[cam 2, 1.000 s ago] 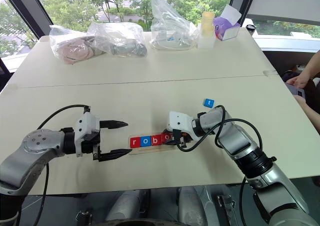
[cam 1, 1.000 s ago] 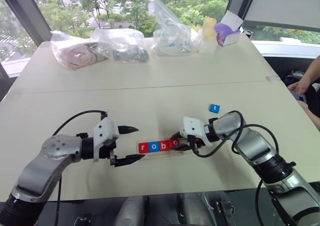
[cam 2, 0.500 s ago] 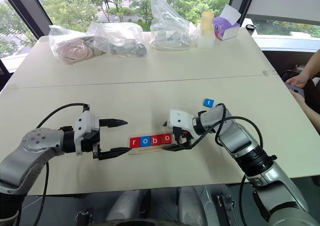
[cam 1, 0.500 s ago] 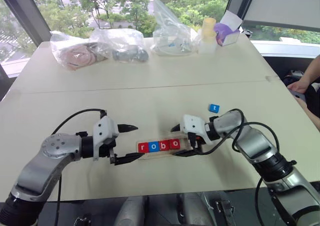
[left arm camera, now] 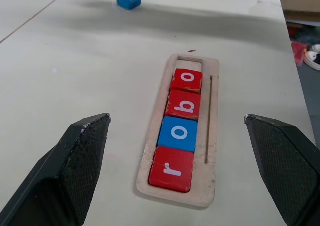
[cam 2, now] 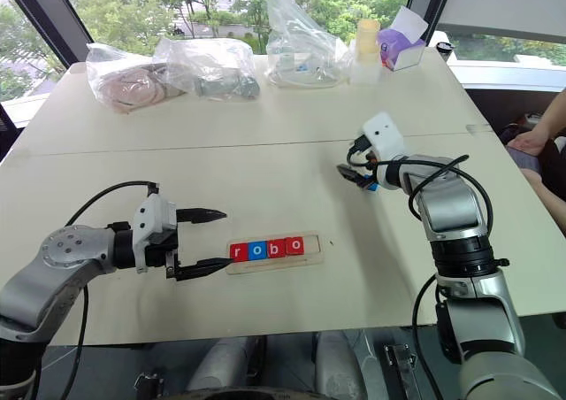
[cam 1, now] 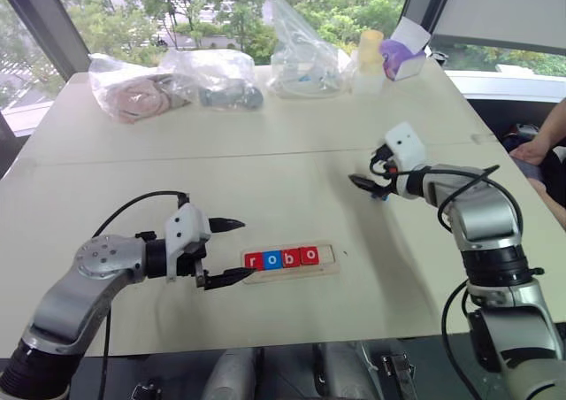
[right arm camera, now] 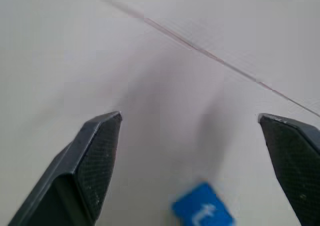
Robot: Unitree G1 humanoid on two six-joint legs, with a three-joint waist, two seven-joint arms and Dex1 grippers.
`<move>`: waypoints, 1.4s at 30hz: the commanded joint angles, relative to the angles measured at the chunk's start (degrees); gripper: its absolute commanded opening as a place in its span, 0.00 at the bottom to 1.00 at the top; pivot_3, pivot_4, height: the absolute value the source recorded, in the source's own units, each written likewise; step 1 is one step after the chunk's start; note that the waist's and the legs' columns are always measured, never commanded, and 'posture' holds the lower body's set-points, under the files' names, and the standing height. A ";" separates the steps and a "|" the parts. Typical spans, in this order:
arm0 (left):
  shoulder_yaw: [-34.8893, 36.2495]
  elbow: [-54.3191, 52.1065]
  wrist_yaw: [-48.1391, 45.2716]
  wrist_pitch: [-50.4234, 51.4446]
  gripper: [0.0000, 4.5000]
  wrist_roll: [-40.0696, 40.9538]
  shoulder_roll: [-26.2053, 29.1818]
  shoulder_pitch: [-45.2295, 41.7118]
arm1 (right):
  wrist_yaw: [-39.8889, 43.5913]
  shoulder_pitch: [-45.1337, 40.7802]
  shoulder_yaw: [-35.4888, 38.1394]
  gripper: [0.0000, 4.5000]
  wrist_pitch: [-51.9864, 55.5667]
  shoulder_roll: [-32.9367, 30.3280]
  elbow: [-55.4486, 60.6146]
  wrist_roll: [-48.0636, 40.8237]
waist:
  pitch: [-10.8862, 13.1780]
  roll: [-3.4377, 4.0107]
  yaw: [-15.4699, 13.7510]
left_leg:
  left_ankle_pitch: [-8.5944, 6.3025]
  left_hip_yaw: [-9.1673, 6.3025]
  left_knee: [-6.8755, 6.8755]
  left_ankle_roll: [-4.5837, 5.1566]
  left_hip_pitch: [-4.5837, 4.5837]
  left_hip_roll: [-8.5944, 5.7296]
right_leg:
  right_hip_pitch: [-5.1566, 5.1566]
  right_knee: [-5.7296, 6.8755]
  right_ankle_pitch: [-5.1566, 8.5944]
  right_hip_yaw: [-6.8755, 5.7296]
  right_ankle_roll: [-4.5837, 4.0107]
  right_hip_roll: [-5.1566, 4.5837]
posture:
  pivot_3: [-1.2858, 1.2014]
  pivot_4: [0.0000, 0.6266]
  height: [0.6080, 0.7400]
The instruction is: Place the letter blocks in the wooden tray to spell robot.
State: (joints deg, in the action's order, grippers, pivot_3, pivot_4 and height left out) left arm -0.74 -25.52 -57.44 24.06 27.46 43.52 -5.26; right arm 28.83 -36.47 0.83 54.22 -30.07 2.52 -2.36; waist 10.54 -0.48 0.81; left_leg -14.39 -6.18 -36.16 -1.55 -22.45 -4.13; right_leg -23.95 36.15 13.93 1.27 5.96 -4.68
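While four blocks [left arm camera: 181, 130] sit in the tray [left arm camera: 212, 136], right gripper [right arm camera: 190, 151] gapes, seemingly above "t" [right arm camera: 202, 212].

We see a pale bench [cam 1: 265, 161] crossed by a thin seam; beyond its far edge, large windows [cam 1: 177, 11] give onto green trees in daylight; dark window frames [cam 1: 40, 24] slant at left and right; clear plastic bags [cam 1: 177, 81] and a purple box [cam 1: 398, 59] sit along the far side.
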 commanded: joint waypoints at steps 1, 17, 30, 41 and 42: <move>-0.57 0.67 -0.60 -1.98 1.00 -0.73 -0.46 -1.46 | -8.41 0.26 4.85 0.99 6.37 3.31 3.38 1.33 | 0.00 0.00 -0.02 | 0.00 0.01 0.00 0.00 0.00 0.00 | -0.01 0.01 0.00 0.00 0.00 0.01 | 0.52 0.24 1.00; -0.62 1.54 -1.34 -3.18 1.00 -1.64 -0.85 -1.75 | -21.21 2.25 10.90 0.99 15.73 15.94 1.89 -0.10 | -0.03 0.02 0.20 | 0.02 0.07 -0.01 0.00 -0.01 0.00 | -0.05 0.05 -0.02 0.03 0.00 0.12 | 0.52 0.24 1.00; 0.60 1.23 -1.84 -1.62 1.00 2.56 -1.81 -4.09 | -22.27 2.31 8.22 0.31 23.42 17.34 9.14 -1.76 | -0.04 0.03 0.30 | 0.02 0.06 -0.01 0.00 0.02 0.01 | -0.03 0.07 -0.03 0.02 -0.01 0.15 | 0.52 0.24 1.00; 0.48 5.25 -5.60 -3.54 1.00 2.77 -2.28 -6.68 | -16.49 17.97 10.04 0.31 38.28 10.63 38.76 -16.10 | -0.03 0.04 -0.04 | 0.01 0.01 0.01 0.01 -0.04 0.01 | -0.02 0.02 -0.02 -0.05 -0.01 0.13 | 0.52 0.24 1.00; 0.48 5.68 -5.78 -3.77 1.00 2.76 -2.48 -7.06 | -16.54 19.78 10.86 0.31 38.28 9.90 40.62 -18.08 | -0.03 0.04 0.02 | 0.02 0.02 0.00 0.01 -0.04 0.00 | -0.03 0.02 -0.02 -0.04 0.00 0.12 | 0.52 0.24 1.00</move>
State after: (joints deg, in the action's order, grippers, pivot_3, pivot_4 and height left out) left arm -1.26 -19.57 -62.60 21.65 29.39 41.21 -11.40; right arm 12.17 -17.03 9.59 92.09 -19.01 38.31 -17.34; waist 10.52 -0.44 0.83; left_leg -14.38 -6.15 -36.20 -1.54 -22.49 -4.12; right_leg -23.97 36.18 13.91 1.23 5.96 -4.56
